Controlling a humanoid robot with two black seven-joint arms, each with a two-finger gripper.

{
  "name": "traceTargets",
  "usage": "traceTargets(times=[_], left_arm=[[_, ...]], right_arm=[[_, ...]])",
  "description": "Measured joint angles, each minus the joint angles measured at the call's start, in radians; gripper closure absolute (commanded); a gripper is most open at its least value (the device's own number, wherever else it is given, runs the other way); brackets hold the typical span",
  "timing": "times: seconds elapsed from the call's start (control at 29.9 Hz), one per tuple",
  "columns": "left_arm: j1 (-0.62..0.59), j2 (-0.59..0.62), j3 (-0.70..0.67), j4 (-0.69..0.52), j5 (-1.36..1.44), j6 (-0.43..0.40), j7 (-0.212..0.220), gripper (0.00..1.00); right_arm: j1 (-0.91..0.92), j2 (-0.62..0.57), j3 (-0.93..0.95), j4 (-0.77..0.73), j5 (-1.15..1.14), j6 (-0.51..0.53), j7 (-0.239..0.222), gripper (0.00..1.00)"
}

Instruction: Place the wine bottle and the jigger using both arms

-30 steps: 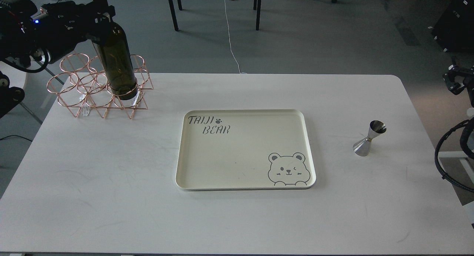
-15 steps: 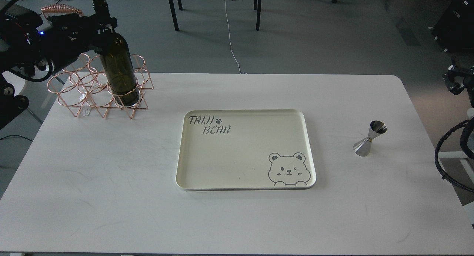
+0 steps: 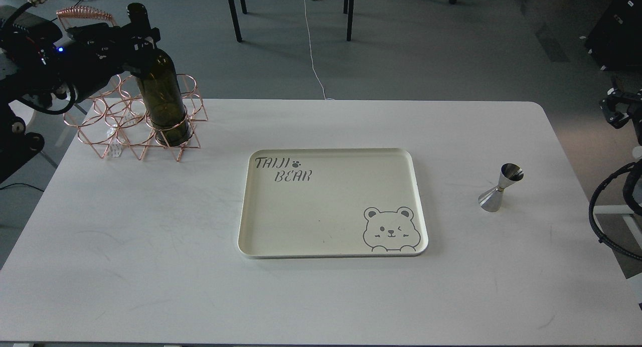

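- My left gripper (image 3: 140,38) was at the neck of the wine bottle (image 3: 163,96), at the far left corner of the table (image 3: 150,267); it looked clamped on the neck, dark as it was.
- The bottle stood nearly upright with its base inside a front ring of the copper wire rack (image 3: 113,124).
- The jigger (image 3: 500,188) stood on its wider cone on the right side of the table, well apart from the cream tray (image 3: 331,253).
- The tray lay at the table's middle, printed with "TAIJI BEAR" and a bear face.
- My right gripper (image 3: 614,111) showed only at the right edge, off the table; I could not tell how its jaws stood.
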Motion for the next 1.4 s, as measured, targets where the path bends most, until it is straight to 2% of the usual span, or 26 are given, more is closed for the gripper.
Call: traceTargets(times=[0.13,0.2,0.27,0.33,0.54,1.07,1.14,1.24,1.4], left_arm=[[0.001,-0.001,0.0,0.0,0.0,0.001,0.0,0.32],[0.001,-0.002,0.0,0.0,0.0,0.001,0.0,0.24],[0.001,-0.003,-0.002,0.0,0.0,0.004,0.0,0.12],[0.0,-0.003,-0.01,0.0,-0.021,0.022,0.0,0.06],[-0.012,0.005,-0.019,0.0,-0.308,0.08,-0.003,0.03],[-0.02,0.077,-0.048,0.034,-1.205,0.073,-0.001,0.02],[-0.017,0.076,-0.046,0.054,-1.298,0.059,-0.001,0.02],[-0.007,0.073,-0.045,0.083,-1.441,-0.013,-0.001,0.02],[0.016,0.061,-0.045,0.174,-1.687,-0.208,-0.002,0.02]], right_arm=[[0.0,0.0,0.0,0.0,0.0,0.0,0.0,0.01],[0.0,0.0,0.0,0.0,0.0,0.0,0.0,0.01],[0.0,0.0,0.0,0.0,0.0,0.0,0.0,0.01],[0.0,0.0,0.0,0.0,0.0,0.0,0.0,0.01],[-0.001,0.0,0.0,-0.007,0.0,0.0,0.003,0.01],[-0.003,-0.004,0.004,-0.009,0.0,0.0,0.015,0.0],[-0.006,-0.008,0.006,-0.01,0.0,0.0,0.018,0.0],[-0.017,-0.011,0.006,-0.023,0.0,0.0,0.018,0.01],[-0.023,-0.013,0.006,-0.052,0.001,0.0,0.007,0.01]])
